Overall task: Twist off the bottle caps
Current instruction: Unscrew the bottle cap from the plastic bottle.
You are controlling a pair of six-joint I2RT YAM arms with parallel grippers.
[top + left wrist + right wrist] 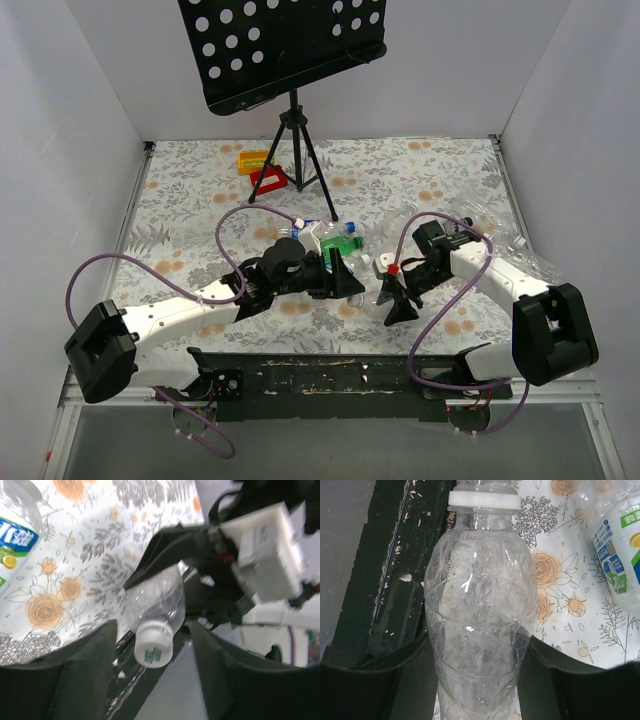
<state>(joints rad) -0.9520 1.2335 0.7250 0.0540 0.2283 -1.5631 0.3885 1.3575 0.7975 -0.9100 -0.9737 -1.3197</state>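
Note:
A clear bottle (480,610) hangs between the two arms, and my right gripper (477,650) is shut on its body. Its neck points toward my left gripper and carries a white cap (153,647) with a green mark. My left gripper (153,625) is open around that cap, with a gap on each side between cap and fingers (90,670). In the top view the left gripper (350,275) faces the right gripper (392,293) just in front of a pile of bottles (335,240). The pile includes a green bottle and a labelled one.
More clear bottles (500,235) lie at the right side of the floral cloth (200,200). A black tripod stand (293,140) rises at the back, with a red block (268,180) and a yellow block (252,158) beside it. A black base rail (330,375) runs along the near edge.

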